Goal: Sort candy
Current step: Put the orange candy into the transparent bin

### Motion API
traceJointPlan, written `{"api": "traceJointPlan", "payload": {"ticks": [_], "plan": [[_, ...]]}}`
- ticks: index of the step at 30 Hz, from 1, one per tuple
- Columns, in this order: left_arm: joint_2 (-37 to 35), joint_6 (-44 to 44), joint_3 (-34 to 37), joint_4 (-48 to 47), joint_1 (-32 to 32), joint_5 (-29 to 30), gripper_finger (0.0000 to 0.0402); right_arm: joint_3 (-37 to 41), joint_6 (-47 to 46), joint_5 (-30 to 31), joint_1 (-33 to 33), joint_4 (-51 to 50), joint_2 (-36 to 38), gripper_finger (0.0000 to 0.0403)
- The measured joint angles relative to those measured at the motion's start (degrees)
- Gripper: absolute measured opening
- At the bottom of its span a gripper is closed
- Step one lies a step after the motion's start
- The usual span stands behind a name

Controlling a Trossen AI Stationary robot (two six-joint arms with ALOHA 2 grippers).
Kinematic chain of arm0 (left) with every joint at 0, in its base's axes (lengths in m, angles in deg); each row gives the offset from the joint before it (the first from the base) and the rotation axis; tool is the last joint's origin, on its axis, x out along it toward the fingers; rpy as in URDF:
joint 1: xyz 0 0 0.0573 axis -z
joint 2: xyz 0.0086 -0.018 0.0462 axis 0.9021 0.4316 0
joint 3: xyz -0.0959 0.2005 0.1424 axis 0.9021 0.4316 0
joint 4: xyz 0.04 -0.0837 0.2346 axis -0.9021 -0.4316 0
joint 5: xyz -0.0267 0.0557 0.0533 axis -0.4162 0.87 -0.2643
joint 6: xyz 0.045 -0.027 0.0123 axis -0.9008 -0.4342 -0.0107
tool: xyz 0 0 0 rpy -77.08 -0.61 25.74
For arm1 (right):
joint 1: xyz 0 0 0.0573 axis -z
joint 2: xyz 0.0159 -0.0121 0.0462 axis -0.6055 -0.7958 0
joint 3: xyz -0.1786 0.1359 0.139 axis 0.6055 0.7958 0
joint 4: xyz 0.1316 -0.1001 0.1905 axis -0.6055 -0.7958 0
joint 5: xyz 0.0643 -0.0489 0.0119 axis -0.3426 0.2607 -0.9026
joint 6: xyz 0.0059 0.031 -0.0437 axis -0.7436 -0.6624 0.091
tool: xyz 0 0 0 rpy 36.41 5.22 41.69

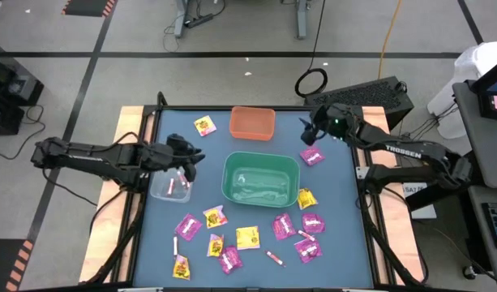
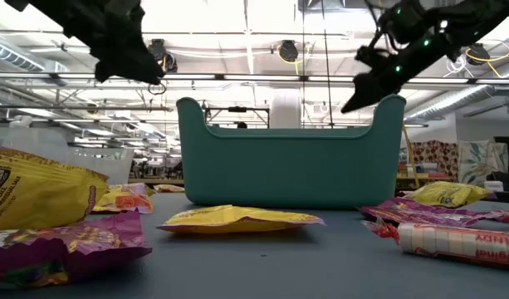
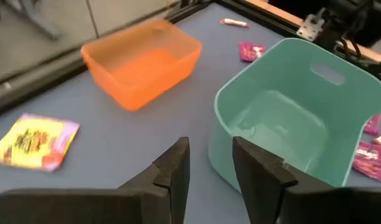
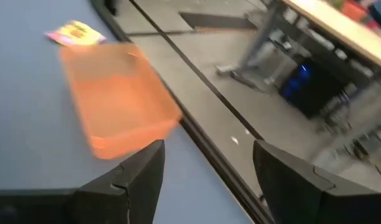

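Note:
Candy lies mostly near the table's front edge: magenta packets [image 1: 284, 225], yellow packets [image 1: 247, 237] and three thin sticks [image 1: 275, 258]. One yellow packet [image 1: 204, 125] lies far left beside the orange bin [image 1: 252, 122], and one magenta packet [image 1: 312, 155] lies to the right of the green bin [image 1: 260, 178]. My left gripper [image 1: 191, 158] hovers open over the far edge of the clear bin [image 1: 169, 185], its fingers [image 3: 178, 165] empty. My right gripper [image 1: 306, 130] hangs partly open above the far right of the table, facing the orange bin [image 4: 115, 99], with nothing between its fingers.
The green bin stands mid-table between the two arms and looks empty [image 3: 283, 124]. The orange bin sits at the far edge, the clear bin at the left. A yellow packet and a magenta packet lie to the right of the green bin. Black frame rails border the table.

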Motion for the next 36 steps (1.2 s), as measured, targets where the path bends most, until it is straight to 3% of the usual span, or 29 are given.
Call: {"api": "traceJointPlan", "payload": {"ticks": [10, 15, 19, 28, 32, 36], "plan": [[13.1, -10.9, 0.0, 17.9, 2.9, 2.5, 0.0128, 0.0, -0.9, -0.5, 15.3, -3.8, -7.7, 0.0235], [15.9, -15.3, 0.0, 25.4, 2.8, 2.6, 0.0128, 0.0, -5.9, -0.5, 19.1, -8.0, -11.4, 0.0235], [17.7, -16.2, 0.0, 26.0, 2.8, 2.6, 0.0128, 0.0, -7.5, -0.4, 21.2, -11.0, -14.5, 0.0235], [23.6, -14.7, 0.1, 28.3, 2.8, -2.7, 0.0128, 0.0, -8.5, -0.4, 21.3, -9.1, -15.8, 0.0233], [24.9, -14.6, 0.1, 29.6, 2.8, -3.6, 0.0128, 0.0, -13.4, -4.2, 20.5, -11.0, -15.8, 0.0228], [25.0, -14.7, 0.1, 30.1, 2.6, -3.6, 0.0128, 0.0, -17.6, 3.8, 17.3, -13.9, -15.8, 0.0216]]}}
